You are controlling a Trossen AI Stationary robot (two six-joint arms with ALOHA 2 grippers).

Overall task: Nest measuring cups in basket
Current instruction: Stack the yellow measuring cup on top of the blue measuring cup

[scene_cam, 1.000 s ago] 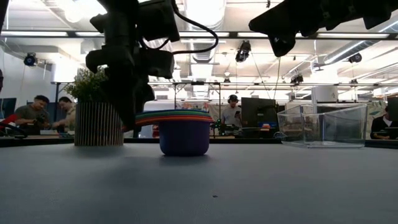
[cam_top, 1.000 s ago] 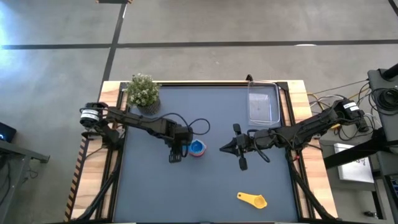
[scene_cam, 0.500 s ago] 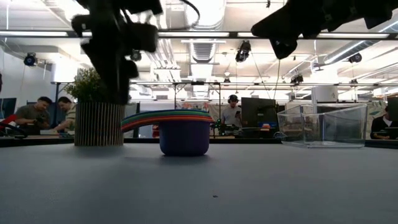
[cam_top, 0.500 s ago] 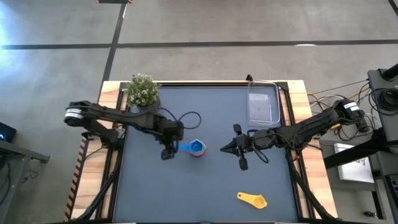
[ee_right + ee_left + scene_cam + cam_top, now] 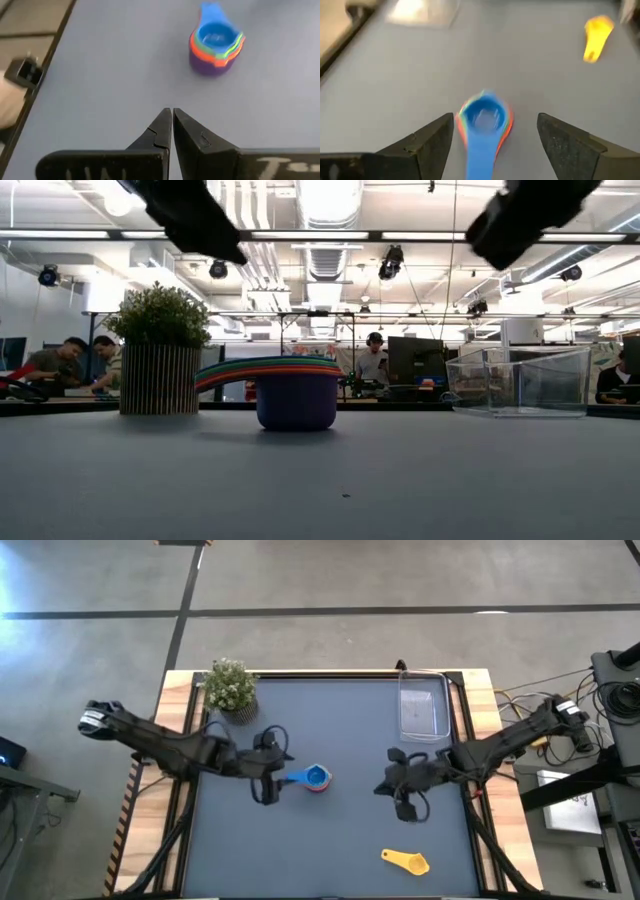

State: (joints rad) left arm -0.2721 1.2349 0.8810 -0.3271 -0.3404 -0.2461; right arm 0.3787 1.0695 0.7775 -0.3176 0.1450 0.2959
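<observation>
Several measuring cups sit nested in one stack (image 5: 316, 778), purple at the bottom and blue on top, with the purple cup's base on the table (image 5: 297, 392). Their handles point toward the table's left. The yellow cup (image 5: 405, 860) lies alone near the near edge. The clear basket (image 5: 423, 706) stands at the far right. My left gripper (image 5: 272, 781) is open, raised and just left of the stack's handles; its wrist view shows the stack (image 5: 484, 118) between and beyond the fingers. My right gripper (image 5: 172, 120) is shut and hovers right of the stack (image 5: 216, 46).
A small potted plant (image 5: 231, 686) stands at the far left corner, behind the stack in the low view (image 5: 160, 362). Open mat lies between the stack and the basket (image 5: 518, 381). People sit in the room beyond the table.
My left gripper has risen almost straight up from the stack's handles, leaving the stack standing where it was. My right gripper has shifted a little toward the table's right edge and come down a little.
</observation>
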